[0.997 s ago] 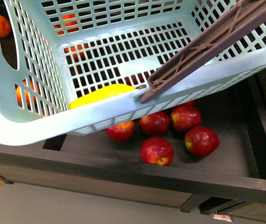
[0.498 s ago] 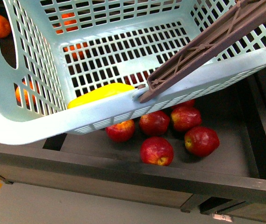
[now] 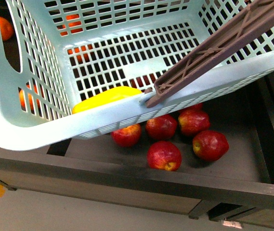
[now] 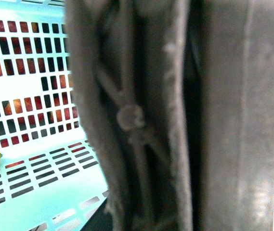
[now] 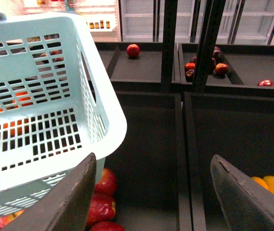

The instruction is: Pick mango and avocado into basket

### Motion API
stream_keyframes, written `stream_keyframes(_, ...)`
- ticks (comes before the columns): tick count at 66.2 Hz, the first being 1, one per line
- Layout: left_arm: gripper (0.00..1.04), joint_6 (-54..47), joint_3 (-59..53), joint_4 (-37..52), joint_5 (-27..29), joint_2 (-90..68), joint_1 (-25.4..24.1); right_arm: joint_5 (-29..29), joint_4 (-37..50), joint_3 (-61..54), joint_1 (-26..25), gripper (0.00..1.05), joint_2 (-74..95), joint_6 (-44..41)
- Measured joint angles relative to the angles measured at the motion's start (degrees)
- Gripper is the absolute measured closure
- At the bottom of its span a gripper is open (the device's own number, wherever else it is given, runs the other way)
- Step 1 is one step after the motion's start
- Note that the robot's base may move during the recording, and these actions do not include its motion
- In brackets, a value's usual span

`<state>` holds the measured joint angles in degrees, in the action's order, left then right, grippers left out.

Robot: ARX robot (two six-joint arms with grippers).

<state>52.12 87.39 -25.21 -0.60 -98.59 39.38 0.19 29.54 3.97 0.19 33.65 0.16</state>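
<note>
The light teal slotted plastic basket [image 3: 31, 130] hung tilted above red apples [image 3: 164, 155], the smooth yellow mango [image 3: 105, 96] lengthwise against its near wall. The right gripper [image 5: 152, 158], jaws spread and empty, hovered outside it. The left gripper's jaws, behind the brown handle [image 4: 137, 115], I couldn't judge. No avocado showed.

In the front view, bright, even light falls from above. The basket [image 3: 40, 134] rim looks pale and nearly washed out, and it casts a soft shadow across the back of the dark bin [image 3: 242, 163]. Small glints sit on the red fruit [image 3: 164, 155]. The left wrist view is badly out of focus: the handle [image 4: 175, 115] is a blurred brown mass against glowing mesh. The right wrist view is sharp far off, with glare from lit shelves [image 5: 146, 14], while the fingers [image 5: 74, 202] of the right hand [image 5: 153, 197] are soft-edged.
</note>
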Motion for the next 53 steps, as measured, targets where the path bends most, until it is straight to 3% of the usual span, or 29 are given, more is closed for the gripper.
stream_keyframes(7, 0.91, -0.2, 0.0, 0.0, -0.44, 0.0, 0.57, 0.04, -0.02, 0.0, -0.11, 0.07, 0.0, 0.02)
stream_keyframes(53, 0.91, -0.17, 0.0, -0.02, -0.07, 0.0, -0.04, -0.15, -0.04, -0.33, -0.13, 0.09, -0.2, 0.0)
